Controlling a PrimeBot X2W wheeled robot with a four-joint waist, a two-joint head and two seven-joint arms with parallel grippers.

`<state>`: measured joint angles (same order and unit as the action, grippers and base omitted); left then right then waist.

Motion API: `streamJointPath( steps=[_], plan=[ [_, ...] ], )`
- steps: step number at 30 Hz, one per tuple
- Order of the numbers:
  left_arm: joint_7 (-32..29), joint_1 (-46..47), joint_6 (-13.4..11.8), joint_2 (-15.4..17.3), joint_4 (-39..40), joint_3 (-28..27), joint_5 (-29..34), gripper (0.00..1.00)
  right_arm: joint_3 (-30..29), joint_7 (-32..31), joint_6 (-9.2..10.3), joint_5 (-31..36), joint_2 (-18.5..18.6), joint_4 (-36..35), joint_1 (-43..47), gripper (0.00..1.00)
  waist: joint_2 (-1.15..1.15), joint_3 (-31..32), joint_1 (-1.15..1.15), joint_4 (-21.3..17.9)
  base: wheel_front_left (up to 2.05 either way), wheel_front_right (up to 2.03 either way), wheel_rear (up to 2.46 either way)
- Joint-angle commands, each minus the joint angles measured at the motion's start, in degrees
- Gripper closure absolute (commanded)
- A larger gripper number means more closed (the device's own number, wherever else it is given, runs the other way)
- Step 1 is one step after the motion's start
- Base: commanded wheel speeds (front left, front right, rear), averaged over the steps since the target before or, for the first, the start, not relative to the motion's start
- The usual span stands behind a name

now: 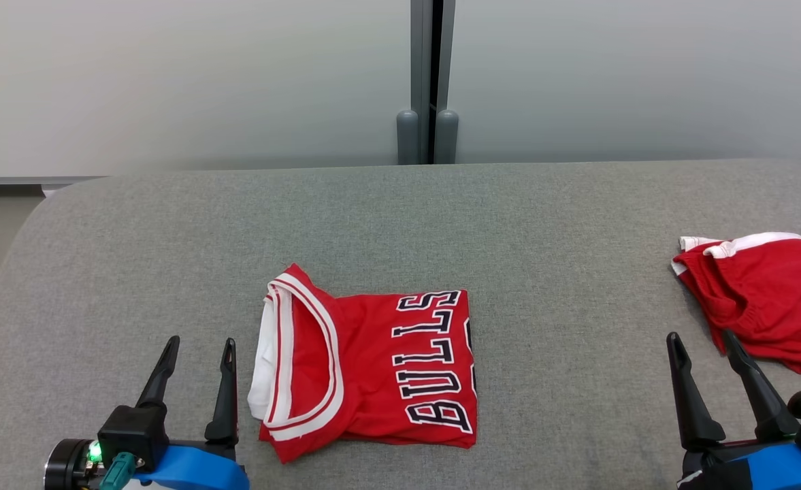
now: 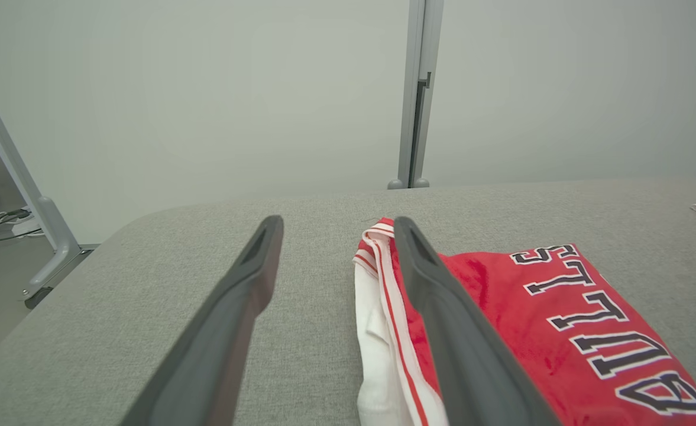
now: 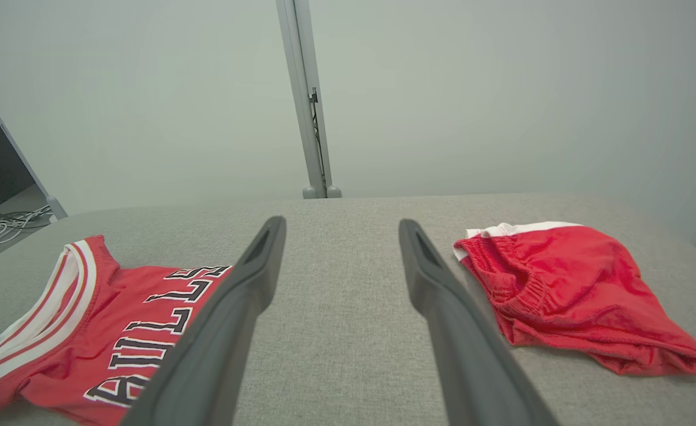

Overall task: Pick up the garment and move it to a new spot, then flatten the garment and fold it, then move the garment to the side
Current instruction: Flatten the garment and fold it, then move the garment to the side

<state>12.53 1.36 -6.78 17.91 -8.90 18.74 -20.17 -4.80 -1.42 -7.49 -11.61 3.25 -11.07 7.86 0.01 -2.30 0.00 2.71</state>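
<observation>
garment: red jersey (image 1: 373,367), folded into a neat rectangle on the grey worktop (image 1: 509,224), nearer the robot than the grey post (image 1: 427,68) and a little left of it. fold looks done; the shift aside seems still to do. smooth knit, white-and-red banded collar (image 1: 283,354), black block lettering (image 1: 434,361) edged white. red shorts (image 1: 761,299), far right of the post, crumpled, elastic waist gathered. left end effector (image 1: 200,341) and right end effector (image 1: 700,336) both spread wide, holding nothing. worktop cover coarse-woven, corner rounded.

Grey fabric-covered table (image 1: 522,224), folded red jersey (image 1: 373,367) near front, crumpled red shorts (image 1: 767,292) at right
</observation>
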Motion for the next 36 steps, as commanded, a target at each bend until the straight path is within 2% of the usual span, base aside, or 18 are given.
streamJointPath(
  steps=[1, 16, 23, 29, 36],
  plan=[
    [0.2, 0.3, -0.4, 0.2, 0.2, -0.2, -0.2, 0.0, -0.2, -0.1, 0.0, 0.5, -0.1, -0.4, 0.5, 0.0, -0.01, 0.0, 0.0, 0.0, 0.0, 0.0, 0.0],
    [0.7, 1.9, -0.7, 0.3, 0.1, 0.1, -0.3, 0.0, -0.9, -1.2, 0.0, 1.1, -0.3, -1.5, 0.3, 0.0, -0.01, -1.1, 0.0, 0.8, 0.0, 0.0, 0.0],
    [1.6, 5.9, -0.4, -0.5, 1.9, 0.2, 0.7, 0.0, 0.5, -2.5, 0.0, 1.2, 0.8, -0.1, -3.7, 0.0, -0.01, -6.9, 0.0, 3.6, 0.0, 0.0, 0.0],
    [2.3, 9.8, 0.2, -1.7, 2.3, 0.5, 1.5, 0.0, 5.8, -2.1, 0.0, 0.1, 1.9, 6.4, -8.9, 0.0, -0.01, -12.0, 0.0, 6.3, 0.0, 0.0, 0.0],
    [2.7, 14.0, 1.2, -4.2, 1.0, 0.5, 2.7, 0.0, 13.7, -1.5, 0.0, -3.3, 2.7, 20.9, -17.0, 0.0, -0.01, -16.0, 0.0, 10.0, 0.0, 0.0, 0.0]
  ],
)
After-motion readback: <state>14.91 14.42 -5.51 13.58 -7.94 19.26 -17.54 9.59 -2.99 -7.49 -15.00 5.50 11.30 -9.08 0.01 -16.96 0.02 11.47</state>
